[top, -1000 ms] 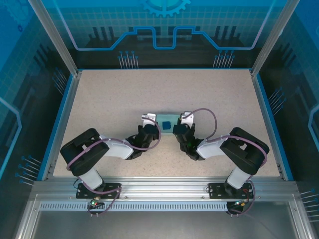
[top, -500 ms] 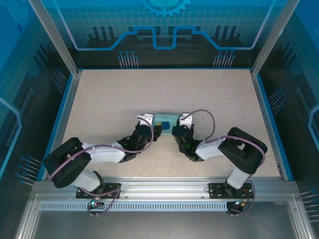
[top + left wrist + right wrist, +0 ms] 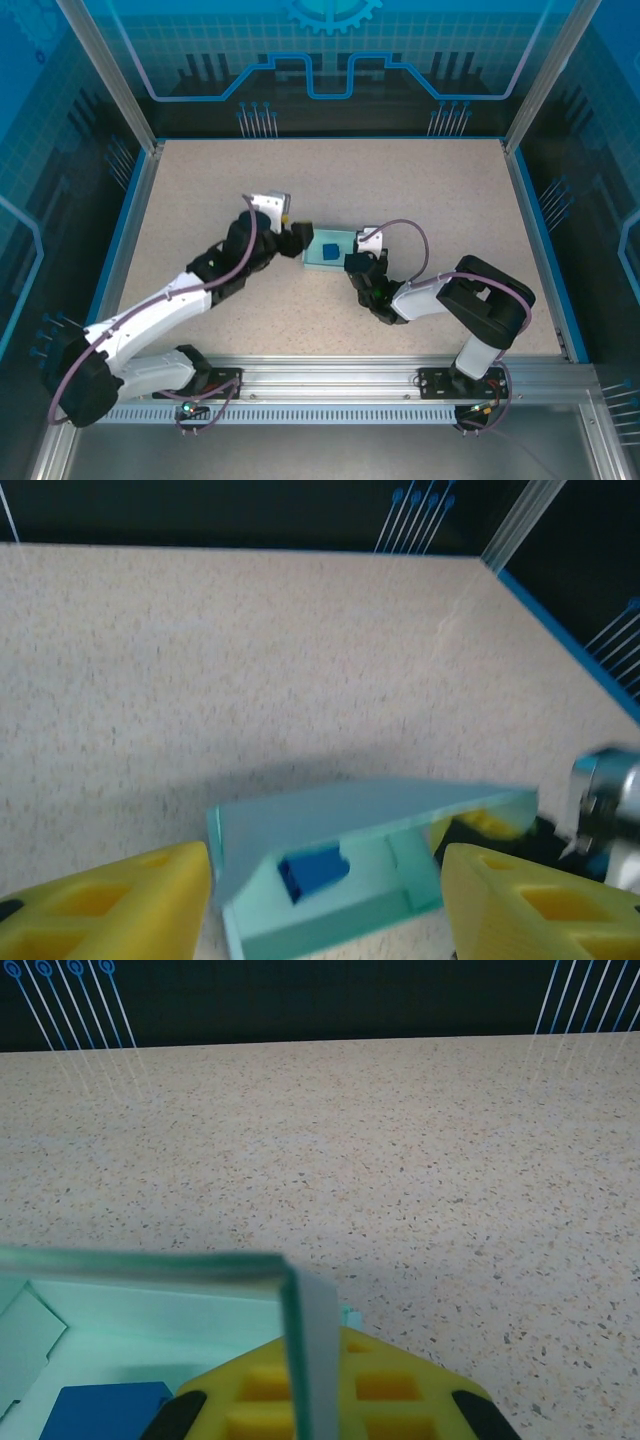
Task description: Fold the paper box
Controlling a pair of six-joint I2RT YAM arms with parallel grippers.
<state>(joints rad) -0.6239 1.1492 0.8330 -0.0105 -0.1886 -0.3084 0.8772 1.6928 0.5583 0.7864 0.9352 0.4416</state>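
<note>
The paper box [image 3: 343,246] is sitting near the middle of the table [image 3: 420,190], partly formed. In the left wrist view one long panel is leaning over the open tray, and a small dark blue cube [image 3: 312,870] is lying inside.

A second ago the left gripper [image 3: 325,900] was pinching nearly closed at the box's left end. Now it is a little over half open, closing again and holding nothing, its yellow fingers [image 3: 110,900] flanking the box without touching it, while its arm is reaching out from further left.

The right gripper [image 3: 354,262] is staying clamped on the box's right wall. The left side appears to be released and re-approaching for the next flap, with the right anchoring the box.
</note>
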